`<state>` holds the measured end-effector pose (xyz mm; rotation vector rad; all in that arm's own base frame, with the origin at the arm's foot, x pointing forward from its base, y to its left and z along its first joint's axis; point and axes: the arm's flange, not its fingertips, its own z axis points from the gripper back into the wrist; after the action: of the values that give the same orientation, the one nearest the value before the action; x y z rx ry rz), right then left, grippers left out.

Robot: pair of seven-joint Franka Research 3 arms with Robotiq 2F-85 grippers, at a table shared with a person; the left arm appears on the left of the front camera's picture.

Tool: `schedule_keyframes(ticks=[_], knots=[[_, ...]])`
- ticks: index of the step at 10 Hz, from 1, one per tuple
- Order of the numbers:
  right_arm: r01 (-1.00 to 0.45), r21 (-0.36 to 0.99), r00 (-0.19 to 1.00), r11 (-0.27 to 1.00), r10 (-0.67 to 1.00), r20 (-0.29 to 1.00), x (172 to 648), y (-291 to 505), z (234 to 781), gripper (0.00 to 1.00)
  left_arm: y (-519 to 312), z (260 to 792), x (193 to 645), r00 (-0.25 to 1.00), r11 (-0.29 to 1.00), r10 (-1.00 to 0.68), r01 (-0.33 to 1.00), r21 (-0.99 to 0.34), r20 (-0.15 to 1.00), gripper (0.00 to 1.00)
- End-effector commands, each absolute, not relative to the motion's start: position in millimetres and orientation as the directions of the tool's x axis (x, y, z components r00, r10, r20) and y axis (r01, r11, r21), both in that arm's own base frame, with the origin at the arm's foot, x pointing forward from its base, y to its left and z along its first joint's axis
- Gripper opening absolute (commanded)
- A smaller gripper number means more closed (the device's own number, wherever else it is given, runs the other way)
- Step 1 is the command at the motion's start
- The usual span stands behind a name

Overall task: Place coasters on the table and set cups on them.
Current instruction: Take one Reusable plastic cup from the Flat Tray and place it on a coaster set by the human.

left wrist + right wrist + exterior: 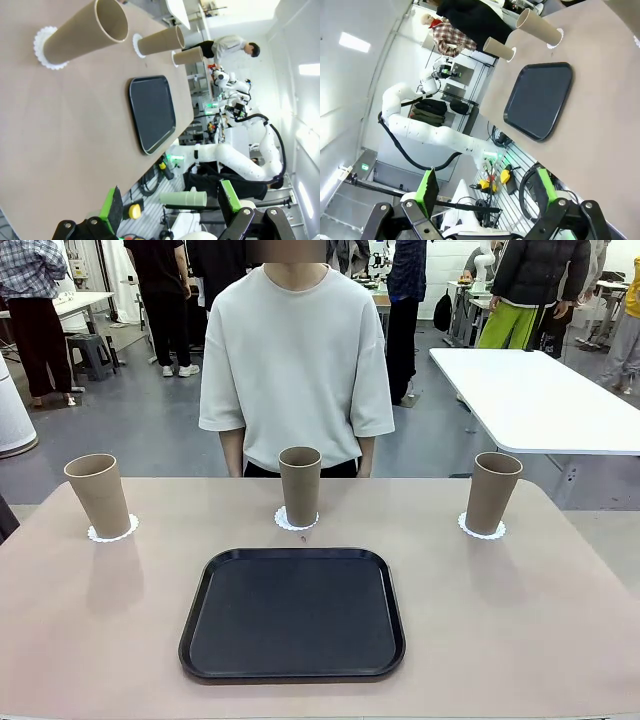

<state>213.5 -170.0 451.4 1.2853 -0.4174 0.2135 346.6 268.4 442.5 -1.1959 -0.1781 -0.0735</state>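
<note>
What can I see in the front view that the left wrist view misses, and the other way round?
Front view alone: the person's torso straight on behind the table, and a white table to the right. Left wrist view alone: the left gripper, its green-padded fingers wide apart and holding nothing, plus the other white arm beyond the table edge. Both share: the tan table, the black tray with nothing on it, and three cups each standing on a coaster.
</note>
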Motion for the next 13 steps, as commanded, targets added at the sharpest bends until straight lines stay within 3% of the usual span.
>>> schedule_keyframes(ticks=[1,3,5,6,13], knots=[[-0.377,0.881,0.907,0.285,-0.08,0.414,217,-169,455,1.0,269,444,345,0.982,0.365,0.046,0.152,-0.918,0.181,1.0],[-0.375,0.884,0.909,0.278,-0.076,0.409,213,-170,450,1.0,269,444,345,0.982,0.365,0.046,0.152,-0.918,0.181,1.0],[-0.166,0.968,0.957,0.187,-0.205,0.204,254,-171,412,1.0,269,444,345,0.982,0.365,0.046,0.152,-0.918,0.181,1.0],[-0.127,0.98,0.959,0.152,-0.235,0.161,276,-175,401,1.0,269,444,345,0.982,0.365,0.046,0.152,-0.918,0.181,1.0],[-0.115,0.982,0.963,0.149,-0.228,0.147,277,-173,382,1.0,269,444,345,0.982,0.365,0.046,0.152,-0.918,0.181,1.0]])
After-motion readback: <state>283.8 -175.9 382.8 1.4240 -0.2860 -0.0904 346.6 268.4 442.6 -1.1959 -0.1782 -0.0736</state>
